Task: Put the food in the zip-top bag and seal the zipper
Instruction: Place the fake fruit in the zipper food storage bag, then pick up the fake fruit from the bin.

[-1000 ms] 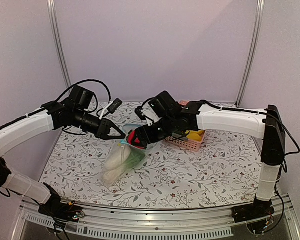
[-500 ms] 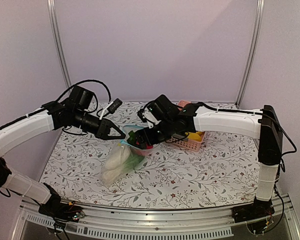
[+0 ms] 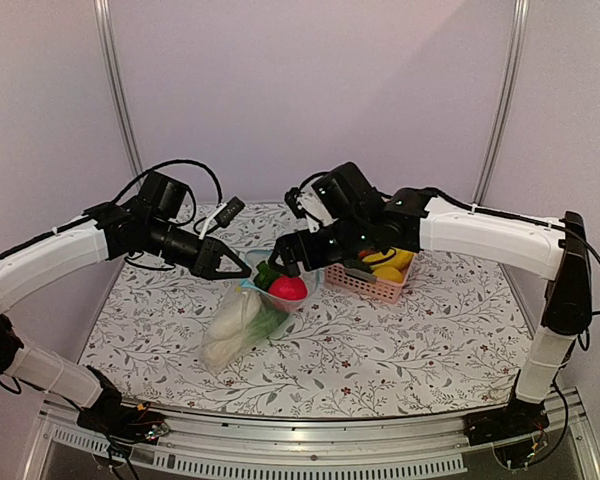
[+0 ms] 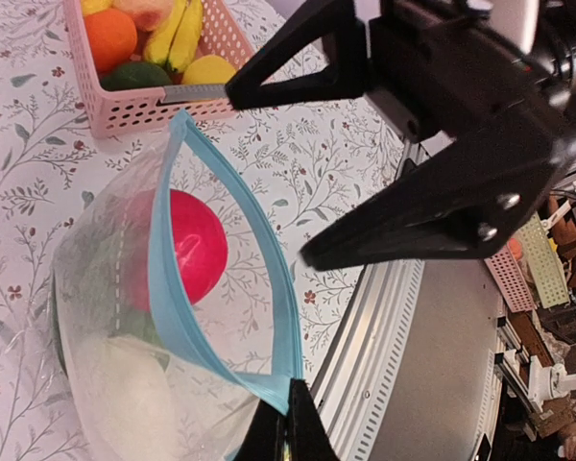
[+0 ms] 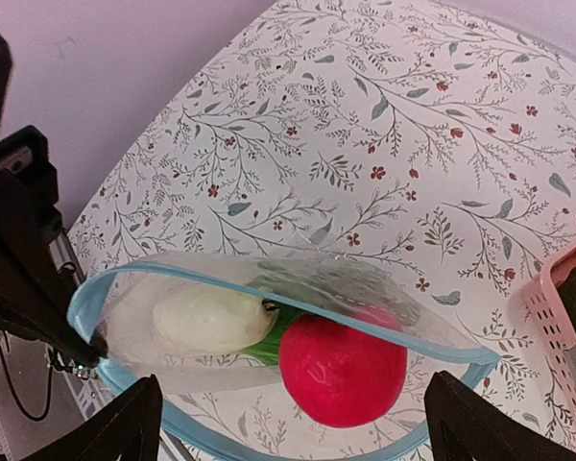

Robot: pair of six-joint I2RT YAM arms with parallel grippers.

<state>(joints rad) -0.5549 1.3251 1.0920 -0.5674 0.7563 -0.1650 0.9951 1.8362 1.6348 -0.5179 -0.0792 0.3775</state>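
While left claw [image 3: 244, 269] pinches zipper [image 4: 163, 279], holding bag [image 4: 91, 288] open: right claw [image 3: 288, 262], released, should fetch peach [image 4: 144, 10] from basket [image 4: 125, 110], drop centrally.

- A pink slatted plastic basket [image 3: 365, 288] stands upright on the table's far side, right of centre.
- In the left wrist view the basket [image 4: 134, 110] holds bananas [image 4: 178, 34], an orange [image 4: 110, 38], a yellow fruit [image 4: 209, 69] and a dark green fruit [image 4: 137, 75].
- A white tablecloth [image 3: 410, 340] printed with grey leafy sprigs and small red flowers covers the table.
- A perforated metal rail [image 3: 310, 440] runs along the near edge.
- 2 metal poles [image 3: 115, 90] [image 3: 502, 100] rise against the pale lilac wall [image 3: 310, 90].
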